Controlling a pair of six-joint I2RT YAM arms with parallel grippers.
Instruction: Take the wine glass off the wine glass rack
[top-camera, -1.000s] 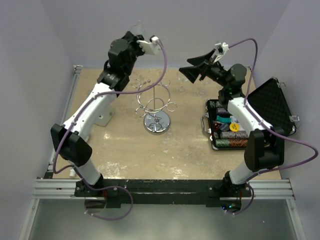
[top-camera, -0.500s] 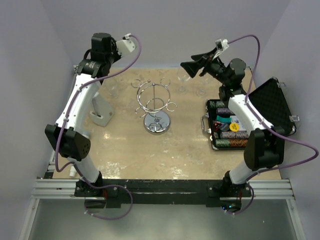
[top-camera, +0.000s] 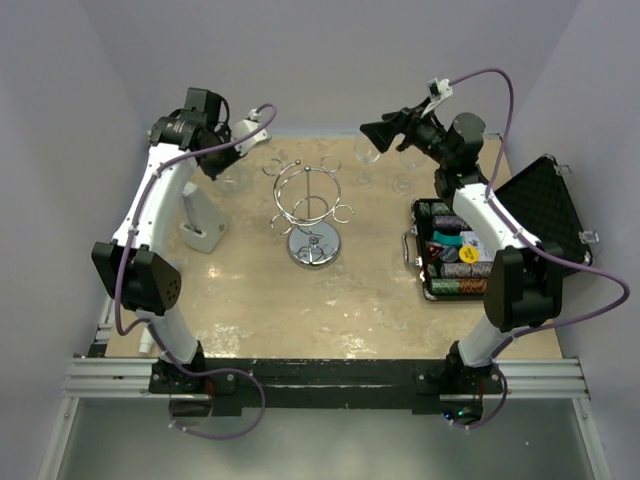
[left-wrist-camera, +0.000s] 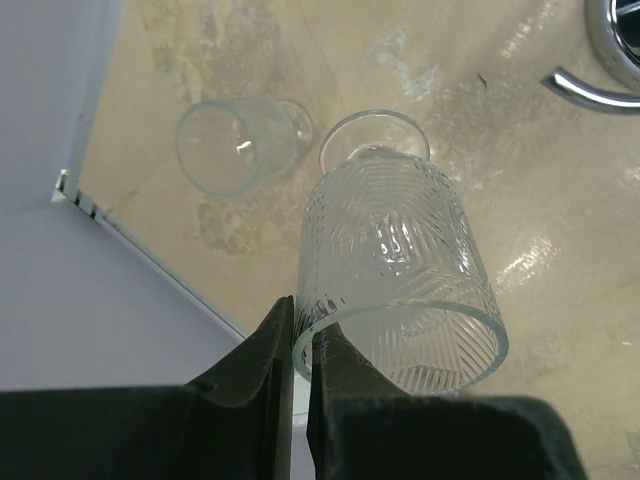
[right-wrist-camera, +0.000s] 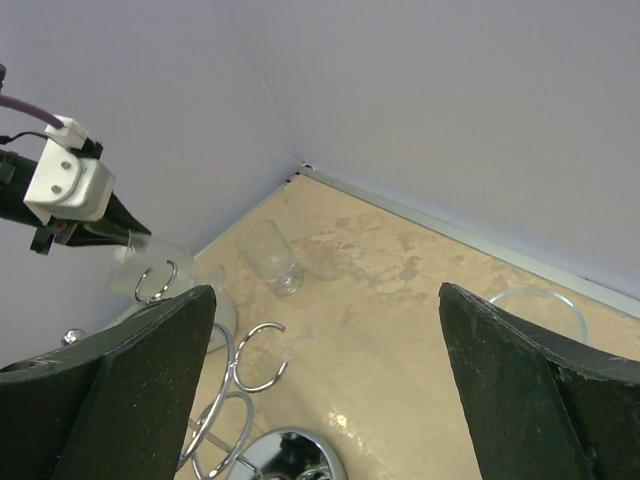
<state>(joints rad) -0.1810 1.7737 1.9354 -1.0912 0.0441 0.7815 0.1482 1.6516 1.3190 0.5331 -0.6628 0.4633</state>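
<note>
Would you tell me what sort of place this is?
Probably a robotics lab cell: plain walls box in a worn table, two arms are bolted to a metal rail, with a wine glass rack as prop.

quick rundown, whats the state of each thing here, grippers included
wine glass rack: upright, hooks look empty
wine glass: off the rack, held by its rim
left gripper: shut on the wine glass
right gripper: open, empty
second glass: standing upright, not held
case: lid open
</note>
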